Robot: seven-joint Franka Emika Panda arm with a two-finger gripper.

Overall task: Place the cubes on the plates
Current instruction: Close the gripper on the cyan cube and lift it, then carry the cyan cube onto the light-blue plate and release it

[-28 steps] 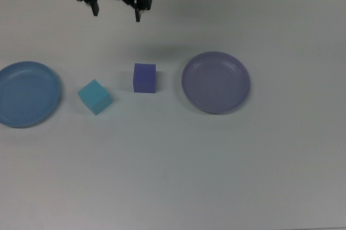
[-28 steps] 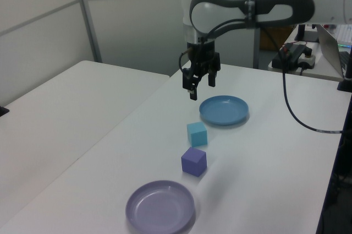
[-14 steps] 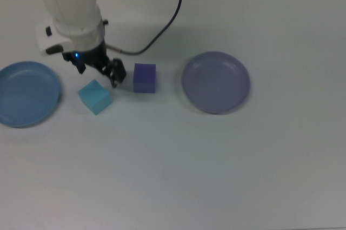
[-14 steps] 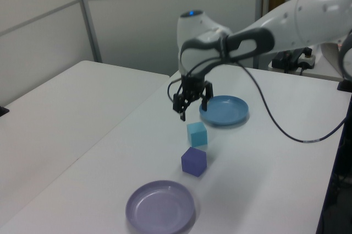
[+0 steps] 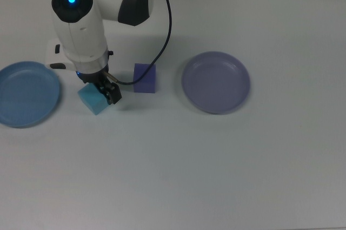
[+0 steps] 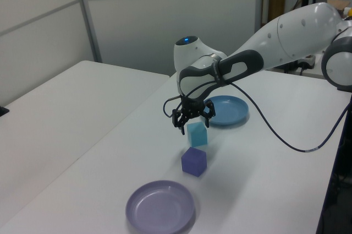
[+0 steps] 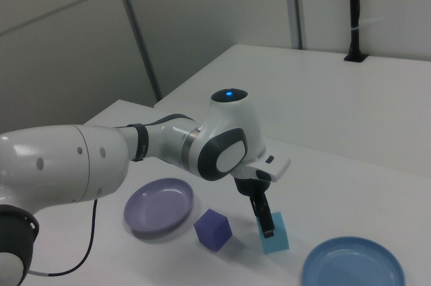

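The cyan cube (image 5: 93,100) sits on the surface (image 5: 216,165) directly under your gripper (image 6: 192,123), whose fingers stand spread, grasping nothing. The violet cube (image 5: 145,78) lies beside it. Both the blue plate (image 5: 27,93) and the lavender plate (image 5: 215,82) are empty, so nothing is done yet.

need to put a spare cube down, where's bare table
Bare: the whole table below the row in the top view, and the stretch beyond the lavender plate at the top view's right. Crowded: blue plate, cyan cube under the gripper, violet cube.
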